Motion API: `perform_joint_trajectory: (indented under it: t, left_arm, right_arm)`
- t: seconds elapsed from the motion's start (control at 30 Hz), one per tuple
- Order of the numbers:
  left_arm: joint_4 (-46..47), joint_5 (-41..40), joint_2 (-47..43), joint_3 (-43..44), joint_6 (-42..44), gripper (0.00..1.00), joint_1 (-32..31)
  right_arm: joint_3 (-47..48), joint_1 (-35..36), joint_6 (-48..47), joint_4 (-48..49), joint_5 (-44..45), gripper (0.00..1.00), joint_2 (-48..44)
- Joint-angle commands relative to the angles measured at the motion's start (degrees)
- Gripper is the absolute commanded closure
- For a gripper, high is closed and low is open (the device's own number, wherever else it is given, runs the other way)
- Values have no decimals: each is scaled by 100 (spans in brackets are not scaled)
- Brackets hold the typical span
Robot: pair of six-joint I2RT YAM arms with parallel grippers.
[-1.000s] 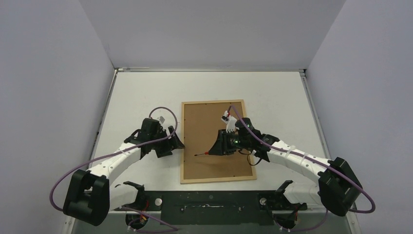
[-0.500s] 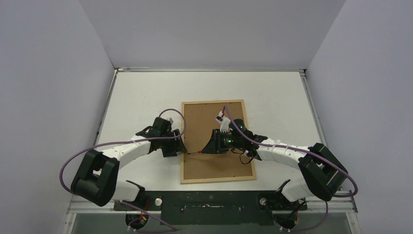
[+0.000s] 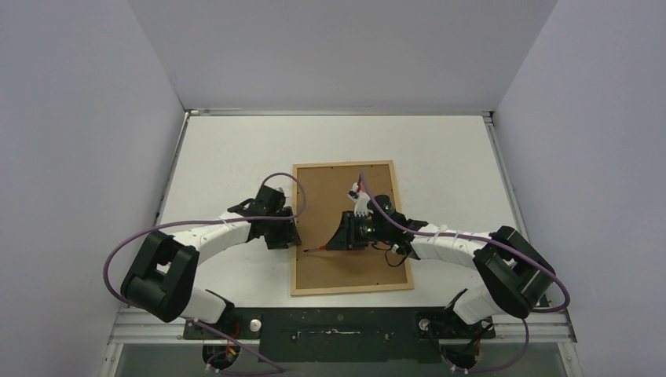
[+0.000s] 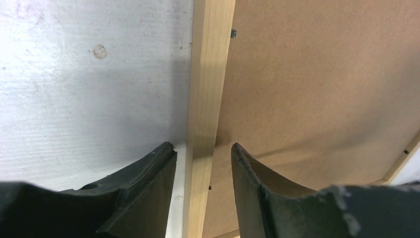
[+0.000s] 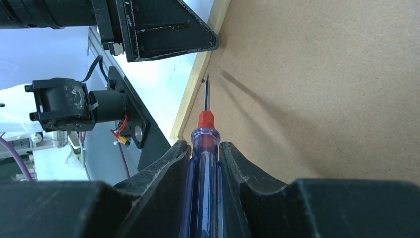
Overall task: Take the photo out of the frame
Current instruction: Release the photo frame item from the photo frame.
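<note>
The frame (image 3: 353,288) is lying face down on the white surface (image 3: 228,149), a bit toward the near edge and roughly centred between the two arms, long side running away from the bases. So what you see is the brown fibreboard backing panel (image 3: 330,196) filling the inside of the thin pale wood moulding.

Left end effector (image 4: 202,147) is down at the frame's left rail, about halfway along. Its two fingers straddle the rail, one over the bare surface and the other over the backing. They're set fairly narrow, but there's a sliver of daylight on both sides of the wood, so it isn't clamping anything.

Right end effector (image 5: 204,144) hangs over the backing, pointed toward the left rail, and it's closed tight around a screwdriver (image 5: 205,121) with a clear blue handle and a red collar. The thin shaft sticks out toward the left end effector, and the tip ends right by the rail's inner edge. Can't tell whether it actually touches the board.

There's also a tiny metal tab (image 4: 233,33) on the inner edge of that rail, further along from the left fingers.
</note>
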Motion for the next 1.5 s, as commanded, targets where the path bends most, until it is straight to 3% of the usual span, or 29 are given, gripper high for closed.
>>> perform_joint_trajectory:
  t: [0.0,0.53,0.7,1.47]
  left_arm:
    - [-390,-625,353,290,-49,59,-137]
    - [-642,-966,778,488,-160,90,-623]
    - [-617,-927,689,418,-176,100,-633]
    - [-392,-475,477,321,-76,100,-660]
  right_arm:
    - [-55,33,150,364,235,100,80]
    - [-411,101,757,1198,10,100,294]
    - [-377,130,614,943,-80,100,258]
    - [-512,169,872,1355,-135,100,542]
